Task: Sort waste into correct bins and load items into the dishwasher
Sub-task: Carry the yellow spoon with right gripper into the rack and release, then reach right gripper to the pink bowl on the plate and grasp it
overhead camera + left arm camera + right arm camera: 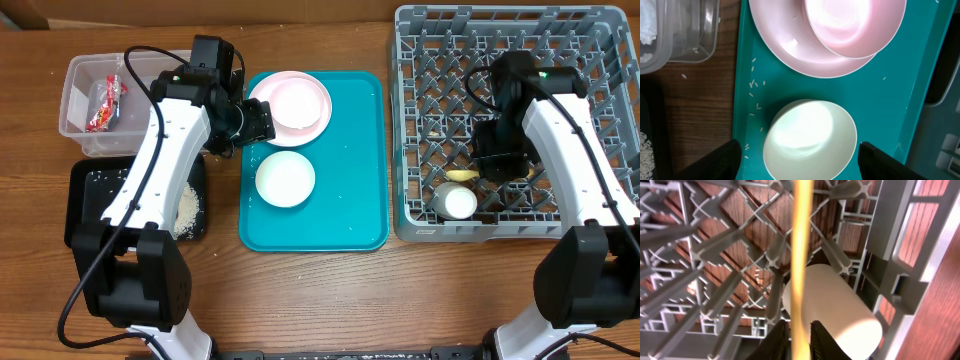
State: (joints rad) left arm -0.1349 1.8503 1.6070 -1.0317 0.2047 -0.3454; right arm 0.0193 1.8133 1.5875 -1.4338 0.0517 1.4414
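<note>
My left gripper (800, 152) is open, above and just behind a small white bowl (810, 140) on the teal tray; in the overhead view this gripper (255, 122) hangs by the tray's left edge. Behind it lies the pale-pink plate (283, 115) with another bowl (300, 100) in it. Above the pegs of the grey dish rack (600, 40), my right gripper (800, 342) has its jaws narrowly round the handle of the pale-yellow spoon (801, 255), beside the white cup (840, 305) lying on its side. From overhead, spoon (461, 176) and cup (459, 203) sit near the rack's front.
The clear tub (80, 120) at the back left holds a red wrapper (105, 105). In front of it, the black tray (85, 185) carries loose rice (187, 208). Rice grains dot the teal tray (350, 200). Rack pegs (715, 245) stand below the right gripper.
</note>
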